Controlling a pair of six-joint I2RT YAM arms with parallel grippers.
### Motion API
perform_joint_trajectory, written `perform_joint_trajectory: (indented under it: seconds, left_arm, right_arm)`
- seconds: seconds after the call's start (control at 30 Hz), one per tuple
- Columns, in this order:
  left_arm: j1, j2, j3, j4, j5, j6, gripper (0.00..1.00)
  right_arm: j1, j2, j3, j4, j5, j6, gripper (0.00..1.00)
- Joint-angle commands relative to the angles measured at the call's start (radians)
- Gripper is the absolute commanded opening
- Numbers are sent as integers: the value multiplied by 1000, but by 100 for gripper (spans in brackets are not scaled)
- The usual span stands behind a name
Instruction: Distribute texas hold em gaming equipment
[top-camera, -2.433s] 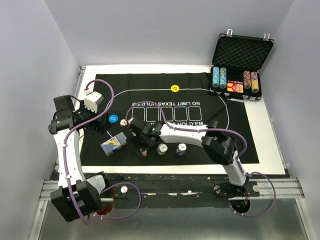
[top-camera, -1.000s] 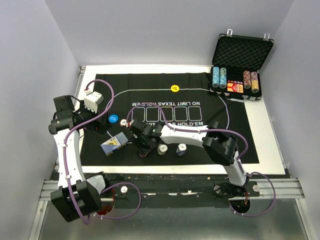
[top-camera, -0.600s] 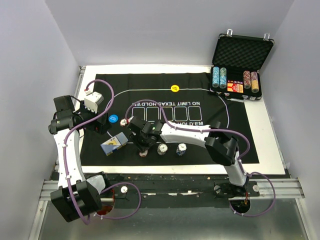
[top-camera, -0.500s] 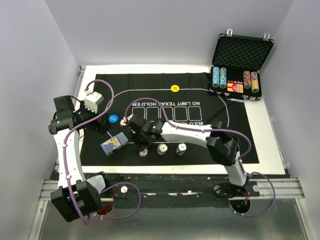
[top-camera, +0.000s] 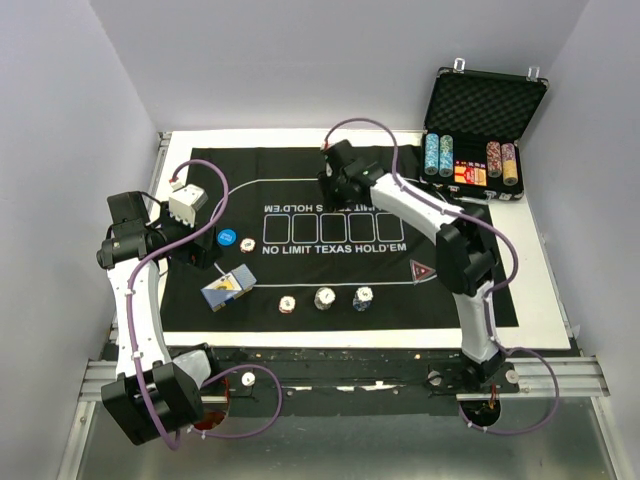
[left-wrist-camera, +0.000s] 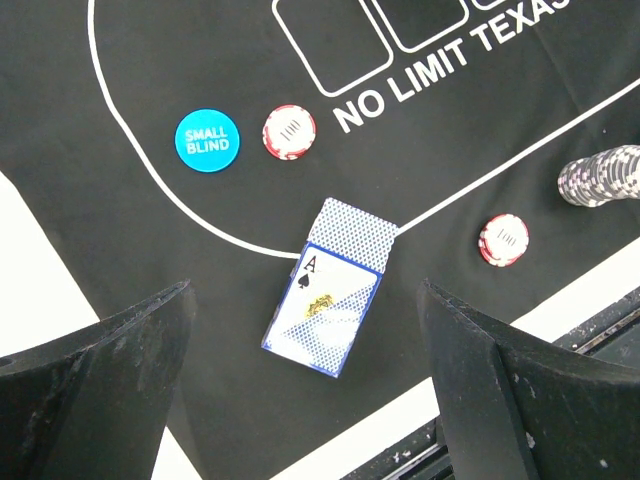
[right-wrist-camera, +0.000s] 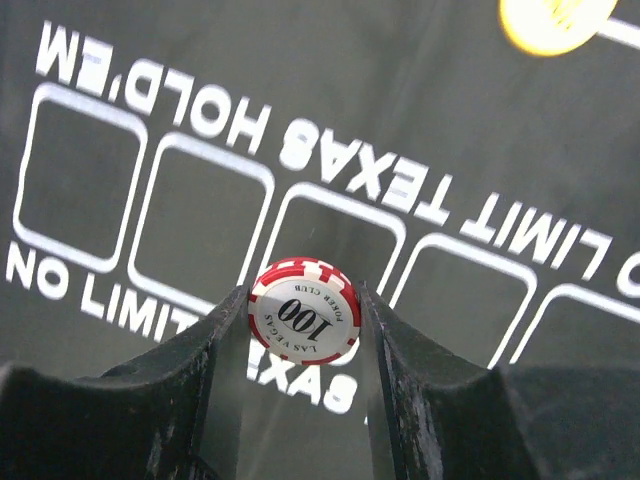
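Observation:
My right gripper (right-wrist-camera: 304, 296) is shut on a red-and-white 100 chip (right-wrist-camera: 300, 318), held flat by its edge above the mat's printed card boxes; in the top view it (top-camera: 336, 180) hangs over the far middle of the mat. The yellow button (right-wrist-camera: 556, 14) lies just beyond it. My left gripper (left-wrist-camera: 305, 290) stands open with nothing between its fingers, above the blue deck box (left-wrist-camera: 331, 299) at the mat's near left (top-camera: 227, 288). The blue small-blind button (left-wrist-camera: 207, 140) and a red chip (left-wrist-camera: 289, 132) lie side by side. Another red chip (top-camera: 287, 304) and two chip stacks (top-camera: 325, 298) (top-camera: 363, 298) stand near the front.
The black felt mat (top-camera: 470, 240) covers most of the white table. An open black case (top-camera: 485, 100) with rows of chips stands at the back right. A red triangular mark (top-camera: 422, 271) shows on the mat's right part. Grey walls close in both sides.
The right arm has swung from the near-left chips across to the far middle of the mat, carrying a red chip. The left arm has not moved.

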Motion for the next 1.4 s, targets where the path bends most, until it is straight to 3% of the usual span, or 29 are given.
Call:
perform_joint_trajectory:
  seconds: [0.0, 0.33, 0.53, 0.9, 0.97, 1.03, 1.17, 1.37]
  left_arm:
    - [8, -10, -6, -19, 24, 17, 99]
    - [10, -10, -11, -19, 10, 28, 99]
    - [8, -5, -6, -17, 7, 26, 99]
    - [8, -10, -23, -11, 6, 31, 99]
    - [10, -8, -23, -11, 7, 29, 99]
    - [10, -10, -22, -14, 10, 29, 99]
    - [10, -15, -22, -16, 9, 31, 99]
    - [10, -21, -23, -20, 14, 29, 99]
  right_arm:
    - [-104, 123, 124, 3, 36, -2, 38]
    - [-243, 302, 331, -44, 54, 3, 37]
    - [-262, 380, 419, -73, 60, 2, 37]
    - [-262, 335, 267, -29, 77, 29, 38]
    - [-262, 341, 276, -41, 87, 25, 45]
    - [-262, 348, 287, -52, 88, 23, 64]
    - [-262, 324, 290, -54, 91, 23, 81]
    - [-253, 209, 275, -40, 122, 31, 85]
